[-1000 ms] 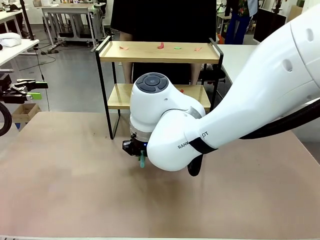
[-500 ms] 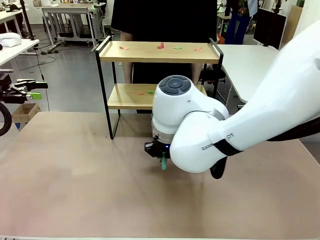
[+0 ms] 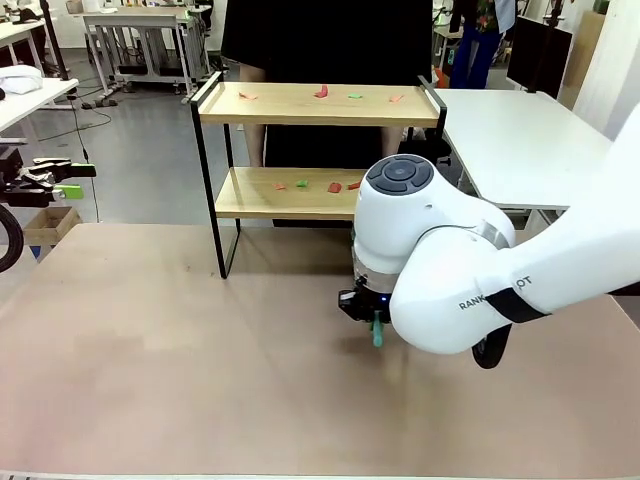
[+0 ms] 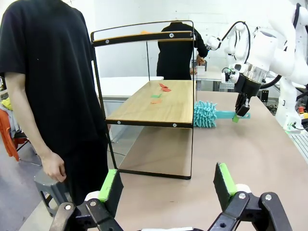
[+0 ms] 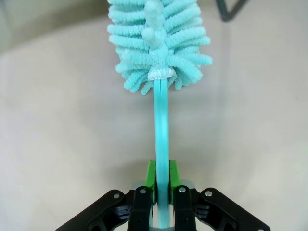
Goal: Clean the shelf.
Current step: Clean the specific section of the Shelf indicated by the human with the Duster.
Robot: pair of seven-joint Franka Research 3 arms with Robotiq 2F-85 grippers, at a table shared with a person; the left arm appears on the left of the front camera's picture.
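Note:
The shelf (image 3: 320, 105) stands at the table's far edge, with small red and green paper scraps (image 3: 322, 92) on its top board and more scraps (image 3: 335, 187) on the lower board. My right gripper (image 3: 375, 322) hangs just above the table in front of the shelf's right half, shut on the handle of a teal duster (image 3: 377, 333). In the right wrist view the duster's fluffy head (image 5: 159, 43) points away from the gripper (image 5: 162, 185). The left wrist view shows the duster (image 4: 207, 114) beside the shelf's (image 4: 159, 101) lower board. My left gripper (image 4: 168, 185) is open and holds nothing, off the table's left side (image 3: 75, 180).
A person in a black shirt (image 3: 320, 40) stands right behind the shelf, one hand (image 4: 53, 168) hanging down. A white table (image 3: 520, 140) stands at the back right. The brown tabletop (image 3: 150, 350) stretches wide in front of the shelf.
My right arm has moved to the right across the table with the duster, uncovering the scraps on the lower board. The left gripper has stayed still.

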